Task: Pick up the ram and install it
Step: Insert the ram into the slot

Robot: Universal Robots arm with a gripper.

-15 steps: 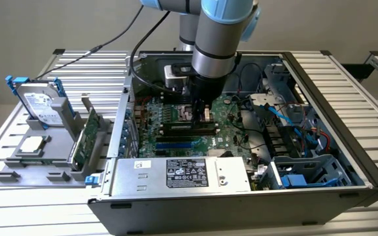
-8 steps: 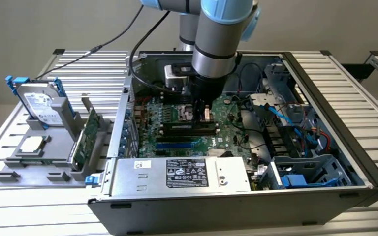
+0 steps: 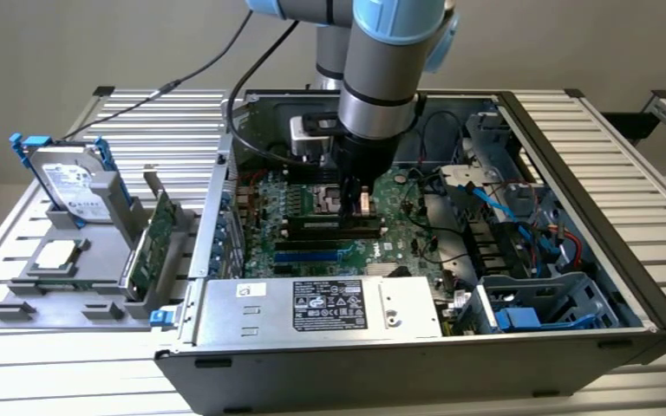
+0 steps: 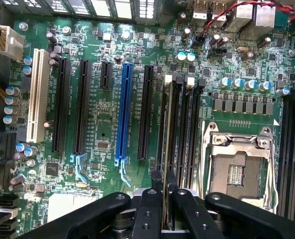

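My arm is a fat grey tube with a light-blue cap above the jaws. A black cable hangs off it. My gripper is black, with round screws behind the jaws.

The motherboard reads glossy green to me, its socket frame shiny bare metal. My gripper is matt black (plastic or coated metal, can't tell), the ram dull and dark.

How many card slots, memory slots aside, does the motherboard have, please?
6 in a row: white slot, two black slots, short black slot, blue slot, black slot beside the memory slots.
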